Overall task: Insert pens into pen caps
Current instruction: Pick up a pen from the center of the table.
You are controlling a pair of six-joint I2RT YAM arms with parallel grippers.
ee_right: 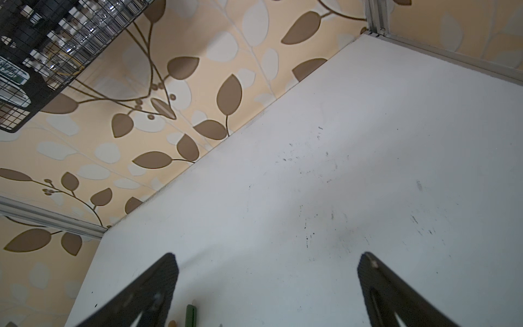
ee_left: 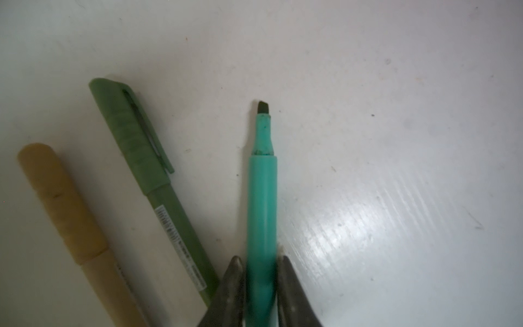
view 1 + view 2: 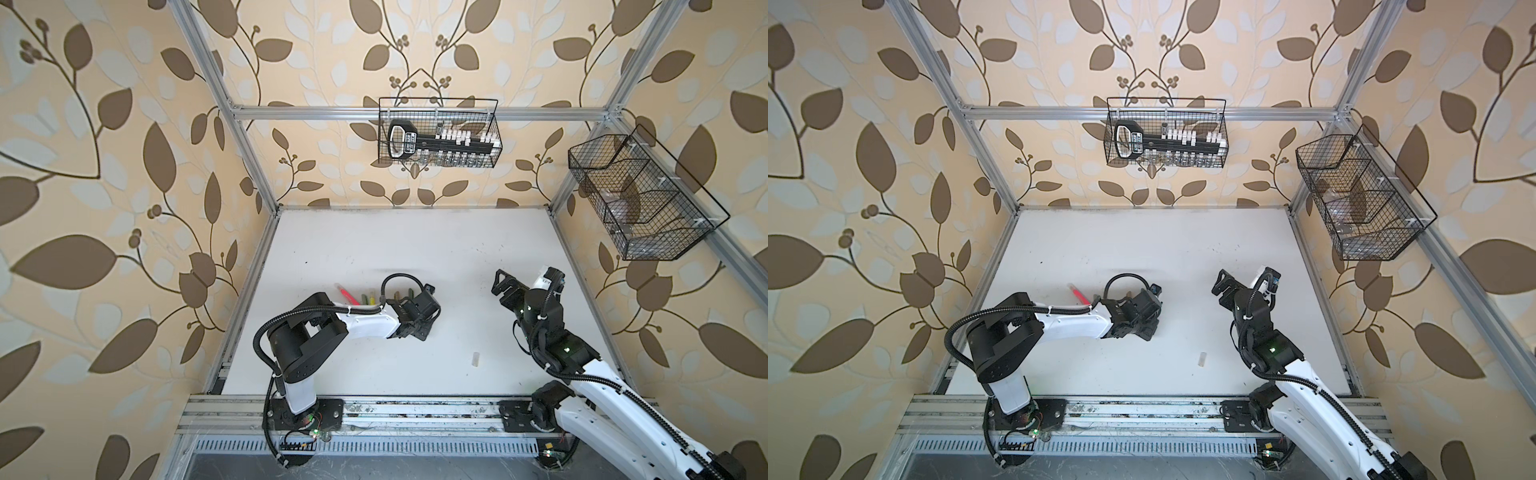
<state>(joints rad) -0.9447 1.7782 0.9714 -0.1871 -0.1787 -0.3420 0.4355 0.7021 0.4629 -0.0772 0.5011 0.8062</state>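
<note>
Near the middle of the tabletop, the left end effector is closing on the green marker, one finger on each side of the barrel. The marker is uncapped, and its dark chisel tip points out bare over the white surface. Just beside it lies a dark green pen with its clipped cap on. Next to that is a tan pen, also capped.

In a top view the pink-red marker shows at about 9 o'clock of the left end effector, and the arm mostly hides the other pens there. A short pale sleeve, probably a clear pen cap, lies alone at about 4 o'clock of that end effector, well apart from it. The right end effector hangs at 3 o'clock, its jaws spread wide with nothing between them.
</note>
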